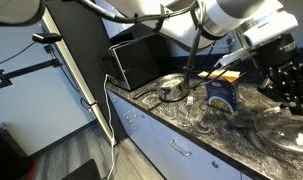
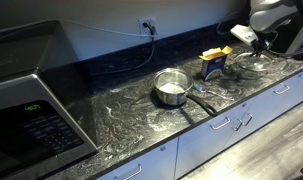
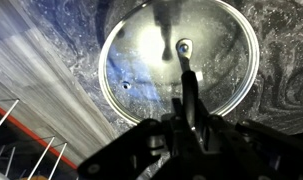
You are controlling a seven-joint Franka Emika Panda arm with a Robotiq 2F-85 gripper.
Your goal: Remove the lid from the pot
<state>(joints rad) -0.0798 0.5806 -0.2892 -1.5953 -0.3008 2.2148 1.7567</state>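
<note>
The pot (image 2: 171, 88) of shiny steel stands uncovered on the dark marbled counter, its side handle pointing to the front edge; it shows to the left of the box (image 1: 171, 88). The clear glass lid (image 3: 141, 60) with a metal rim fills the wrist view, flat over the counter. In both exterior views the lid (image 2: 253, 64) (image 1: 284, 130) sits well away from the pot, beyond the box. My gripper (image 3: 188, 80) is shut on the lid's central handle (image 3: 183, 47) from above (image 2: 261, 42) (image 1: 288, 95). Whether the lid rests on the counter or hangs just above it, I cannot tell.
A blue and yellow box (image 2: 213, 62) (image 1: 223, 92) stands between pot and lid. A microwave (image 2: 31, 110) (image 1: 141, 60) takes up one end of the counter. A cable hangs from a wall socket (image 2: 148, 25). A white wire rack (image 3: 21, 145) edges the wrist view.
</note>
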